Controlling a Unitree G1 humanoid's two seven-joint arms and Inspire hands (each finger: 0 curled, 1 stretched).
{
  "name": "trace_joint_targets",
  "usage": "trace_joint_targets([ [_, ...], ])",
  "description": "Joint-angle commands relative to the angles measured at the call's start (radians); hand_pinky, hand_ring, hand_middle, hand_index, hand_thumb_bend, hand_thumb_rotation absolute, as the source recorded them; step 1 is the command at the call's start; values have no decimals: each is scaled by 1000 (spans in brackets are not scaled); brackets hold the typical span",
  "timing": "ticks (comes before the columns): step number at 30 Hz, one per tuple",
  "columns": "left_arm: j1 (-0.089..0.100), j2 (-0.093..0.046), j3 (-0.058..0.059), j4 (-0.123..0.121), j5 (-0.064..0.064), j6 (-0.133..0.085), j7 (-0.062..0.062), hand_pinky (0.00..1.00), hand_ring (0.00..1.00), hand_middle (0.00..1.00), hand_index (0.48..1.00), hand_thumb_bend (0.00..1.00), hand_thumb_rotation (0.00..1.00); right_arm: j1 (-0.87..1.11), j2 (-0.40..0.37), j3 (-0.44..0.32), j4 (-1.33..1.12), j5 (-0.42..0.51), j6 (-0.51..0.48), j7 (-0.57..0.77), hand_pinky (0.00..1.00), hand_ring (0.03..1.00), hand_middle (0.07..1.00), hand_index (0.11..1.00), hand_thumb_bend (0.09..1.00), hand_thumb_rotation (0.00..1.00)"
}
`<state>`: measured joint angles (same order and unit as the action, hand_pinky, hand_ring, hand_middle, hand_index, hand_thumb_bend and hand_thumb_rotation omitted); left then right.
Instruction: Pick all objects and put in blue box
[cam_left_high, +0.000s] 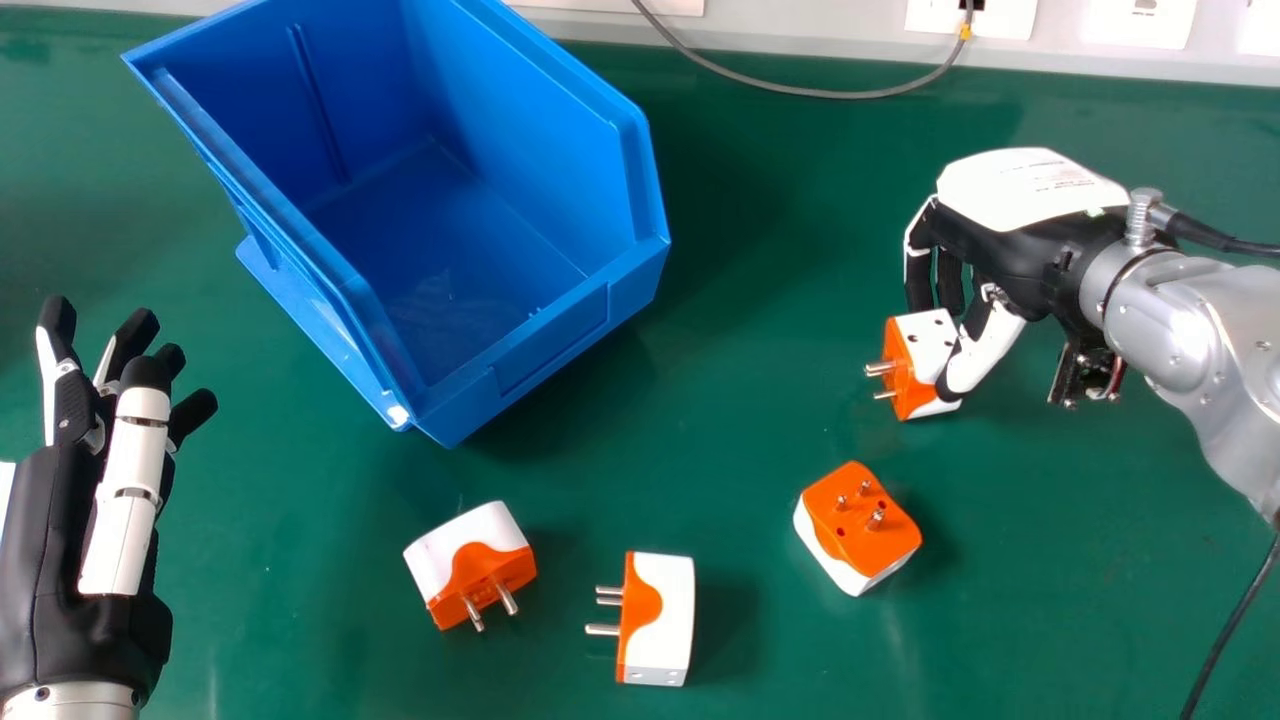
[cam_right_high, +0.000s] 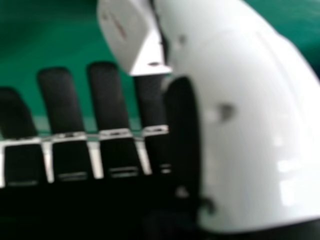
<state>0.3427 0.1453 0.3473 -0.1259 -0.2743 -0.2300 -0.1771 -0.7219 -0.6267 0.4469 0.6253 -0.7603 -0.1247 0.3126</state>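
The right hand (cam_left_high: 1045, 235) is low over the table at the right, its thumb and fingers pinching an orange and white plug adapter (cam_left_high: 930, 345) whose pins face left. In the right hand view, part of that adapter (cam_right_high: 132, 37) lies against the thumb of the right hand (cam_right_high: 245, 125). Three more adapters are on the table: one tilted (cam_left_high: 470, 565), one with pins to the left (cam_left_high: 660, 620) and one pins-up (cam_left_high: 855, 530). The blue box (cam_left_high: 540, 345) is at the upper left. At the left edge, the left hand (cam_left_high: 110, 500) is open and holds nothing.
The green table (cam_left_high: 760, 250) reaches a pale wall with white sockets (cam_left_high: 1140, 20) at the back. A grey cable (cam_left_high: 840, 95) loops over the table's rear edge. A black cable (cam_left_high: 1240, 610) hangs at the lower right.
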Motion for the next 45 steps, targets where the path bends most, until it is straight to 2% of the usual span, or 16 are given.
trace_joint_targets([
  [1,-7,3,6,-13,-6,-19,-7,863,936,960,944,264,735,-3,-21,-11,-15,4,-2,10,427,561,636,582,536,131],
  [6,-11,6,8,-4,4,-31,-10,861,934,958,942,259,736,6,-17,-17,-26,11,17,26,480,614,705,708,590,216],
  [14,-4,6,11,-17,8,-18,-6,861,929,956,941,259,733,21,-6,-25,-44,25,58,53,519,676,767,779,632,265],
  [19,-2,10,10,-17,24,-23,-1,862,928,955,939,253,719,27,0,-21,-56,23,80,67,564,723,799,803,652,275],
  [30,4,13,13,-23,20,-24,-17,864,936,963,949,207,660,35,14,-15,-51,23,90,71,595,752,828,827,670,285],
  [35,5,13,16,-24,16,-24,-24,868,941,970,958,229,663,29,25,-9,-43,19,92,78,579,734,828,828,667,278],
  [38,4,11,16,-27,12,-21,-25,869,943,973,961,234,665,33,28,-4,-49,16,85,78,572,727,827,826,666,277],
  [45,0,8,17,-24,12,-24,-25,874,947,978,967,282,699,29,35,11,-50,7,73,86,525,683,805,817,659,263],
])
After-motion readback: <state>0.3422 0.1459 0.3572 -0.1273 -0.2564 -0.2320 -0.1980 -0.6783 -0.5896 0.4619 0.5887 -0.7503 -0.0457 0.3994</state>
